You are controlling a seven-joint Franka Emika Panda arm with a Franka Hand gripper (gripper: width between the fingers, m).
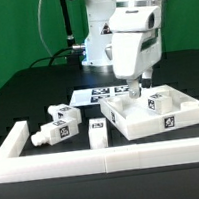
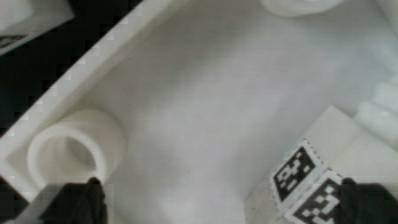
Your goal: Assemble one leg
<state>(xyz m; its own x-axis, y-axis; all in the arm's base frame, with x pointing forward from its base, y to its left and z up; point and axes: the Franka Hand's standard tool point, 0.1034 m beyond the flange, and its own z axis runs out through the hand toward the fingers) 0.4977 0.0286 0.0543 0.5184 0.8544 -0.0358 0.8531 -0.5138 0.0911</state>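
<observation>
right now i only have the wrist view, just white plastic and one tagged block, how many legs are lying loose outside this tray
Observer: Three. The nearest leg lies just off the tray on the exterior view's left. The two more legs sit further out that way.
Operator: and the tagged block i see, is that one too
Observer: Yes, that is a fourth leg. It is inside the tray, on the exterior view's right of the hand, which is above the tray.
</observation>
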